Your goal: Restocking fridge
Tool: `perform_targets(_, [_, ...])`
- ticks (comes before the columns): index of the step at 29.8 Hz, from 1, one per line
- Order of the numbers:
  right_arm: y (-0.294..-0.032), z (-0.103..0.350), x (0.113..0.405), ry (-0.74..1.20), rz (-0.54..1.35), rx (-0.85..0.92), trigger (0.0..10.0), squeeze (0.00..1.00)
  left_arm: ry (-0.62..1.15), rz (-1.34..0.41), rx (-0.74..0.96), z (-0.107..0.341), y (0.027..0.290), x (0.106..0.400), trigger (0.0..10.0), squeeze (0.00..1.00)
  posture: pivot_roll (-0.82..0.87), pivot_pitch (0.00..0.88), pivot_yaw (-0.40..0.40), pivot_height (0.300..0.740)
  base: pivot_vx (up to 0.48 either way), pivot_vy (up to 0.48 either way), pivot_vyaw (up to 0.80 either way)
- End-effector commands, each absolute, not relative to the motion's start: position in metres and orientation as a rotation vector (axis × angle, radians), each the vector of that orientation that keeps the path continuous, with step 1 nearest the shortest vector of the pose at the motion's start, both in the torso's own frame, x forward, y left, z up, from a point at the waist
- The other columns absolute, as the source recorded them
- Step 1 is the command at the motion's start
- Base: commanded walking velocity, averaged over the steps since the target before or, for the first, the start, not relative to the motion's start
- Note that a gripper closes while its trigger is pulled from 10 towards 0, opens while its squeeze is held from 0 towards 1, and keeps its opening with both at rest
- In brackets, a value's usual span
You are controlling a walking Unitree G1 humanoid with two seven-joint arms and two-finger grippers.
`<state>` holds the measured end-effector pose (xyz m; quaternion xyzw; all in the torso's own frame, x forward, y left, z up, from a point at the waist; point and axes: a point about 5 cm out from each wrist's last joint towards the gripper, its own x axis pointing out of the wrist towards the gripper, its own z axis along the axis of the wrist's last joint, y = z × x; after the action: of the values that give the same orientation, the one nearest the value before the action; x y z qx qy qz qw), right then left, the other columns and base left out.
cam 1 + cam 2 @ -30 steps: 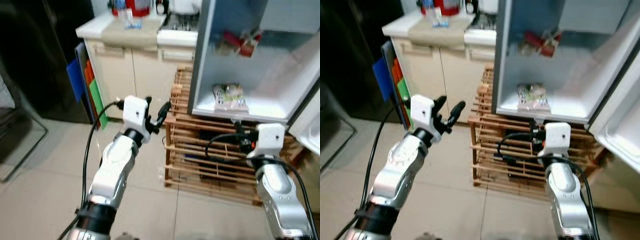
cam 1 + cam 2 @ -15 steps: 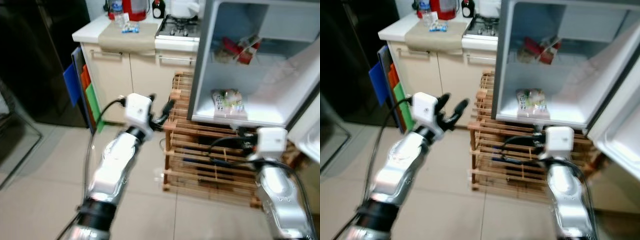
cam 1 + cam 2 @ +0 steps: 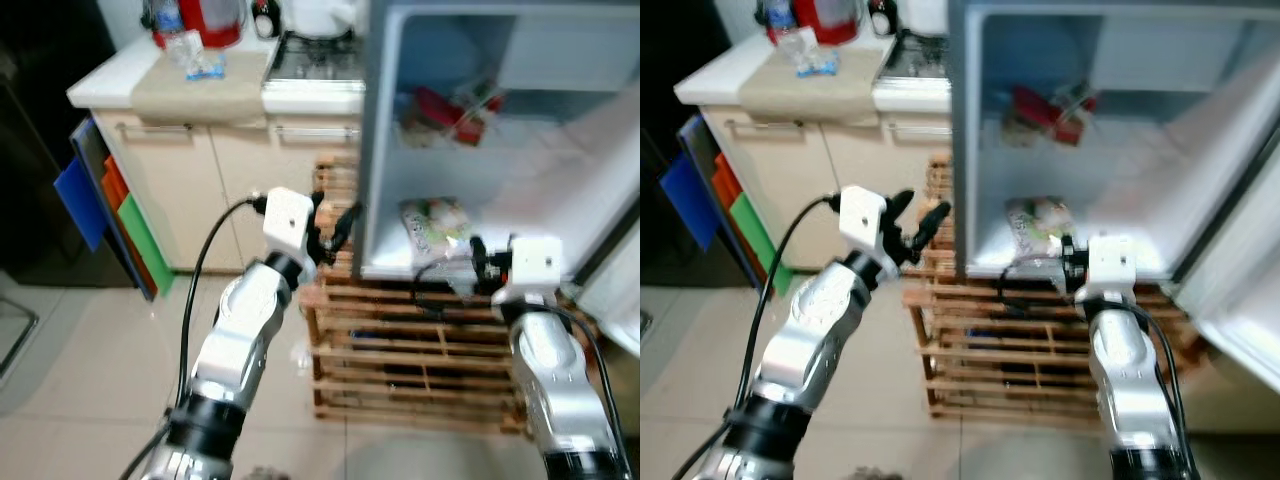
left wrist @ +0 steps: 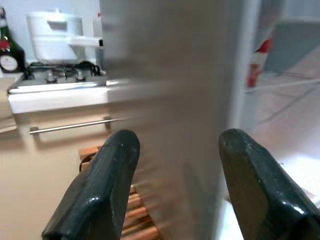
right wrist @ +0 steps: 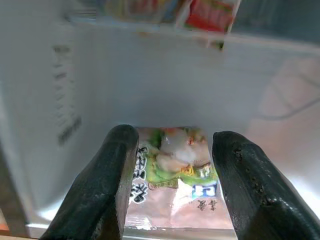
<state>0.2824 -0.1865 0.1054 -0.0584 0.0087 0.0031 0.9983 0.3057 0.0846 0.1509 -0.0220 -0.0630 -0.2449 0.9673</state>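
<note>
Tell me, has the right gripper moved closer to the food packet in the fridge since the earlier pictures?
Yes. The right gripper now sits level with the fridge floor edge, just before the food packet; earlier it hung lower, before the wooden rack.

Beige tiled floor (image 3: 70, 400), cream cabinets (image 3: 200, 190), wooden slatted rack (image 3: 400, 370)
</note>
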Motion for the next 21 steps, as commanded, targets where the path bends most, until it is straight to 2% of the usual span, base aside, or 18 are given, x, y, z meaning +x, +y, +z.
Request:
perform_targets(1, [-0.199, 0.104, 0.28, 0.026, -0.035, -0.139, 10.0, 0.0, -0.165, -0.55, -0.05, 0.161, 0.071, 0.304, 10.0, 0.0, -0.18, 0.03, 0.02, 0.74, 0.48, 0.0, -0.78])
perform_targets(8, [-0.195, 0.108, 0.283, 0.024, -0.006, -0.11, 10.0, 0.0, -0.184, -0.554, -0.091, 0.172, 0.076, 0.302, 10.0, 0.0, -0.17, 0.046, 0.023, 0.74, 0.043, 0.0, 0.0])
perform_targets(13, [-0.188, 0.103, 0.285, 0.119, 0.056, 0.024, 10.0, 0.0, -0.202, -0.598, -0.161, 0.184, 0.082, 0.297, 10.0, 0.0, -0.16, 0.072, 0.017, 0.74, 0.0, 0.0, 0.0])
perform_targets(16, [-0.187, 0.094, 0.281, 0.19, 0.078, 0.081, 10.0, 0.0, -0.214, -0.614, -0.12, 0.189, 0.086, 0.292, 10.0, 0.0, -0.15, 0.082, 0.016, 0.74, 0.0, 0.0, 0.0])
perform_targets(21, [-0.185, 0.093, 0.28, 0.198, 0.088, 0.052, 10.0, 0.0, -0.179, -0.769, -0.09, 0.187, 0.077, 0.279, 10.0, 0.0, -0.15, 0.097, 0.006, 0.74, 0.0, 0.0, 0.0])
